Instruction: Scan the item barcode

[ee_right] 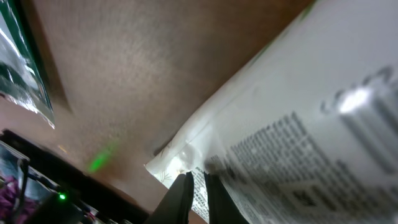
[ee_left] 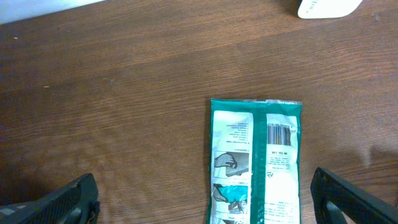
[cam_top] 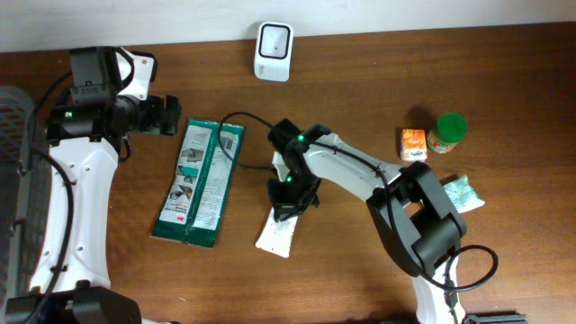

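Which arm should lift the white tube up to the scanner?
Right. The right pincer pinches the edge of the white tube; the left pincer hangs open over by the green packet.

Brown table (cam_top: 378, 90): green packet (cam_top: 198, 184), white scanner (cam_top: 273, 51)

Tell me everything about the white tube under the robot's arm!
The white tube is a shiny plastic squeeze tube with small black printing, too blurry to read. It lies at a slant on the brown wooden table, its upper end hidden beneath the right gripper, whose fingers are pinched shut on the tube's crimped edge near a corner.
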Available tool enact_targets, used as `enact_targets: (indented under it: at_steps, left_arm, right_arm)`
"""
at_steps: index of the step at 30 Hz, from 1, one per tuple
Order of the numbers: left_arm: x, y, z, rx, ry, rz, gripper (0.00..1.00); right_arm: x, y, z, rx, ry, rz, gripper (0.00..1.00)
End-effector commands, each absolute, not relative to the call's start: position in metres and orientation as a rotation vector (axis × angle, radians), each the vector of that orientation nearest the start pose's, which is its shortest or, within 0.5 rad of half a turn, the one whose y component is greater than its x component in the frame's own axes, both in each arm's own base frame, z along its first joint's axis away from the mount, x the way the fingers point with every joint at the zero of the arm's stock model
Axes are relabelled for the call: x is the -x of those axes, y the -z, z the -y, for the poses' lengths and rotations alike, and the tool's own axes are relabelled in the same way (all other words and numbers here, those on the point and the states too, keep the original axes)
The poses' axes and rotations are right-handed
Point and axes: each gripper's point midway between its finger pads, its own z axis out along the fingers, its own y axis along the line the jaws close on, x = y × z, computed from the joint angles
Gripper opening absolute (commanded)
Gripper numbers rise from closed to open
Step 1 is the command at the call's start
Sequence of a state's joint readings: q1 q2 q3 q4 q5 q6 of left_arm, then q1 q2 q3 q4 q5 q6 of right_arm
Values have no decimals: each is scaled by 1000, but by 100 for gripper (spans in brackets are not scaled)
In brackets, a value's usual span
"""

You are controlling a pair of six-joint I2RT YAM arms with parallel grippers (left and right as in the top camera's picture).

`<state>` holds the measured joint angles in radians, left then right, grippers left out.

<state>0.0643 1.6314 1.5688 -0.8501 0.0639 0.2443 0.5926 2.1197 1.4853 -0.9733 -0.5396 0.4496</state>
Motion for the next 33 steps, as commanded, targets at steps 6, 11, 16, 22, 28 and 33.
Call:
enact_targets:
  at_steps: [6, 11, 16, 22, 28, 33]
  left_arm:
    - [-435, -231, -17, -268, -49, -2457, 99]
    - [-435, -231, -17, -268, -49, -2457, 99]
    - [-435, -231, -17, -268, -49, -2457, 99]
    - [-435, -231, -17, -268, -49, -2457, 99]
    - [-435, -231, -17, -268, -48, -2457, 99]
    - [-435, -231, -17, -268, -49, -2457, 99]
  right_arm:
    - [-343, -11, -218, 213, -678, -3175, 10]
    - [-385, -29, -199, 317, -572, -3046, 10]
    - [-409, -94, -185, 246, -511, -2965, 27]
    - [-397, -71, -105, -258, -108, -3093, 27]
    - [-387, -26, -116, -291, -216, -3119, 27]
    - [-411, -32, -160, 19, -455, -2989, 27]
